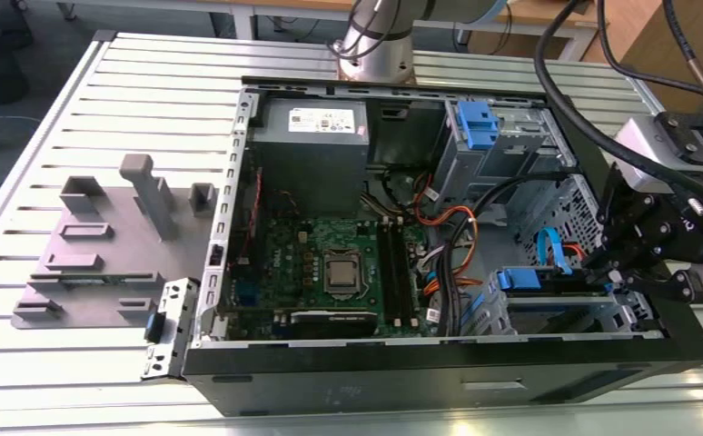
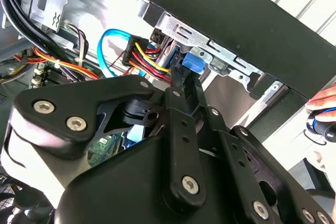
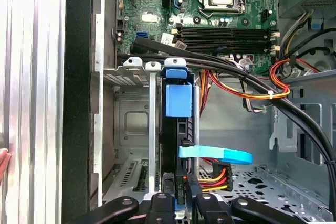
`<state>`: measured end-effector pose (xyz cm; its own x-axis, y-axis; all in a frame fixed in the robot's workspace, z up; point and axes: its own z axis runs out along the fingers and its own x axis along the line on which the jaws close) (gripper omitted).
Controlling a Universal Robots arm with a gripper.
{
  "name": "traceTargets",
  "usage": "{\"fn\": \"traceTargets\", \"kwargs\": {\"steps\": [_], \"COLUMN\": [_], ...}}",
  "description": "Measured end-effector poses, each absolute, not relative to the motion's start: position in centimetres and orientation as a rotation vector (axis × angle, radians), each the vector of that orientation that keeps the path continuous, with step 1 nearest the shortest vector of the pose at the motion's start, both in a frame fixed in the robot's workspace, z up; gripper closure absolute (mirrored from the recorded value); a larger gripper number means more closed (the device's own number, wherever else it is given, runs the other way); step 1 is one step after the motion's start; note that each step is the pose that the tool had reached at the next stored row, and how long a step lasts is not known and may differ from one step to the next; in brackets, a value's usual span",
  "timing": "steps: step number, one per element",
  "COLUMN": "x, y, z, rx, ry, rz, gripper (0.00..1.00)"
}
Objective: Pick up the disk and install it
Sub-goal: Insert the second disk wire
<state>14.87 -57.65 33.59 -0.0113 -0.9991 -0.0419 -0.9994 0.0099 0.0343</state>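
Here we found the gripper (image 1: 638, 272) lowered at the exterior view's right edge of the open computer case (image 1: 449, 372), just beside the drive bay. The disk (image 1: 546, 283) stood on edge in that bay, its blue bracket showing at the case's near right corner. A grey fixture tray (image 1: 97, 263) lay well apart on the slatted table (image 1: 36, 136), at the exterior view's left.

In the second wrist view we noted the black fingers (image 2: 186, 93) drawn nearly together, their tips against the blue bracket of the disk (image 2: 193, 62), with a power cable (image 2: 147, 59) and a light blue data cable (image 2: 105, 45) just beside. A person's hand (image 2: 324, 109) showed beyond the case wall.

In the first wrist view the disk (image 3: 177, 100) sat upright in the bay; the fingers (image 3: 179, 190) were still part open at its edge, and the motherboard (image 3: 210, 9) lay beyond.
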Motion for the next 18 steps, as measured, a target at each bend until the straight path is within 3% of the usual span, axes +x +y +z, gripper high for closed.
{"fn": "traceTargets", "kwargs": {"steps": [13,15,18], "x": [15.00,15.00,15.01], "y": [-57.52,-57.52,-57.52], "z": [33.44,33.45,33.44], "rx": [-2.205,-2.205,-2.205], "ry": [2.228,2.229,2.228], "rz": [0.084,0.084,0.084], "gripper": [0.76,0.84,0.84]}}
